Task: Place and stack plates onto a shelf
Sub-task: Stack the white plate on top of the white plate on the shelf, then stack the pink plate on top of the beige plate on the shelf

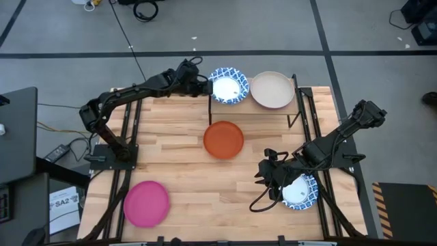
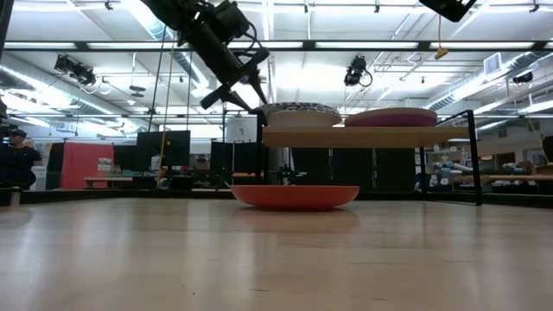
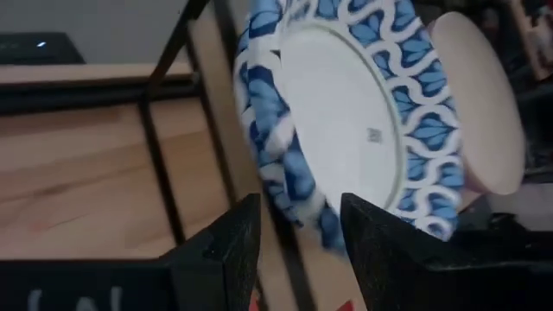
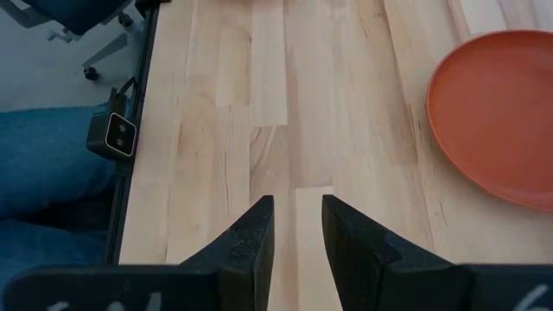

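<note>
A white plate with a blue patterned rim (image 1: 227,85) lies on the shelf (image 2: 346,136) at the table's far edge, with a beige plate (image 1: 273,89) beside it. My left gripper (image 3: 298,207) is open at that patterned plate's rim (image 3: 298,203), which shows between the two fingers; in the low view my left gripper (image 2: 255,97) is just off the shelf's end. An orange plate (image 1: 223,139) rests on the table in front of the shelf. My right gripper (image 4: 298,203) hovers open and empty over bare wood, right of the table's middle. My left gripper has its fingers on either side of the patterned plate's rim (image 3: 285,186), coming slanted down from the table's left. I cannot tell whether either finger touches it. The plate lies flat on the shelf.
A pink plate (image 1: 146,203) lies at the near left. Another blue-rimmed plate (image 1: 304,193) lies under my right arm's wrist. The shelf's black legs (image 1: 210,113) stand beside the orange plate. A person (image 2: 17,160) sits far off in the room.
</note>
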